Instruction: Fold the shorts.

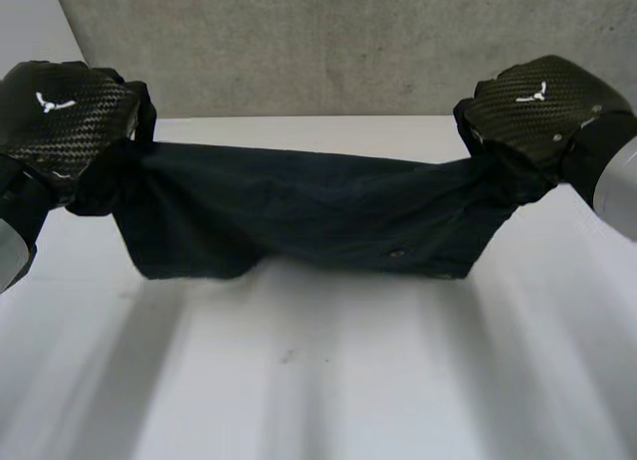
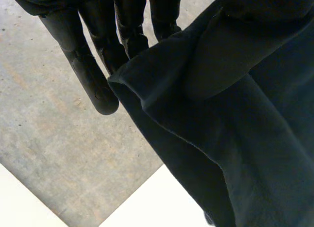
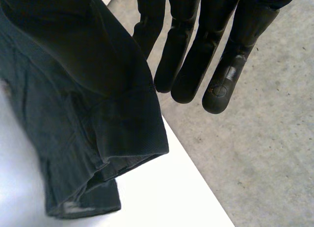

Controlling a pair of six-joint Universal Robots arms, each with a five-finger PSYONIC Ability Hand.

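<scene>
as hands [image 1: 65, 116] [image 1: 542, 102] pinch — shorts [image 1: 299, 211] hang between

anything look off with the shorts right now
Nothing torn or spilled. The shorts hang bunched between the left hand and right hand, each pinching an end, top edge dipping toward the right hand instead of level. A small dark speck sits on the table.

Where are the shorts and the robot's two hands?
shorts [image 1: 318, 211], head view, middle of the dark cloth.
left hand [image 1: 60, 107], head view, back of the hand.
right hand [image 1: 542, 102], head view, back of the hand.
</scene>
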